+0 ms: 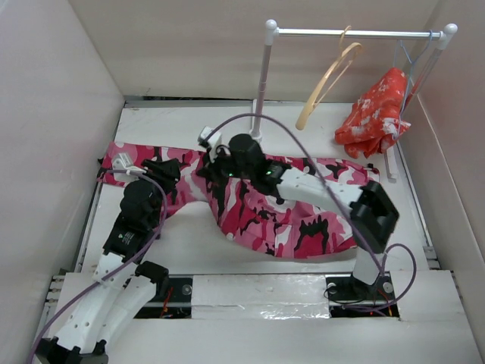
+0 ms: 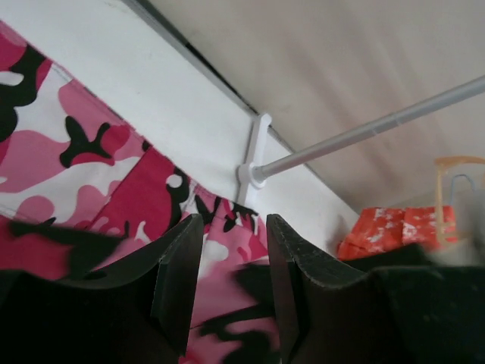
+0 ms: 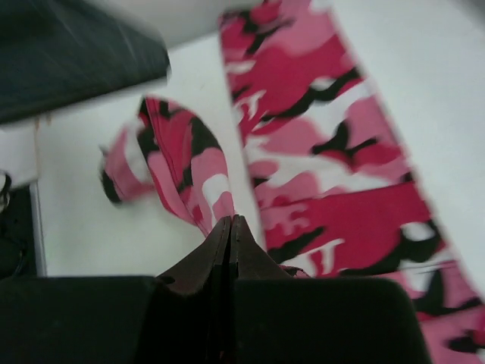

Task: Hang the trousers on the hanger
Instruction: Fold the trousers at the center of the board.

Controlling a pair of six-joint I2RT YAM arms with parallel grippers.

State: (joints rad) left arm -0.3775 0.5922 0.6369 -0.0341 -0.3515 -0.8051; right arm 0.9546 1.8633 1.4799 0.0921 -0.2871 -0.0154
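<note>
The right pincer (image 3: 229, 225) is pressed tight together on a pinch of the trousers (image 3: 333, 167). A narrow fold of cloth stands up from its tips, while the rest of that leg lies flat beside it. The left pincer (image 2: 233, 220) stands apart, with its fingers (image 2: 182, 265) over the printed cloth. Nothing shows clearly between them, so I judge it is not gripping anything.

The trousers lie spread across the counter (image 1: 197, 250). One leg runs towards the left wall, and the wider part is bunched near the middle and right. Both arms reach over them.

The hanger (image 1: 330, 76) hangs by its hook from the rail (image 1: 356, 32) at the back right, bare and well apart from the trousers. An orange-red cloth (image 1: 375, 114) hangs just beside it.

By this I judge the task is barely begun. One grip is made on the cloth, but nothing is lifted clear and nothing is on the hanger. Gathering, carrying and draping over the hanger are all left to do.

The trousers are soft and limp, in a pink, red, white and black camouflage print. They crease easily where they are pinched.
</note>
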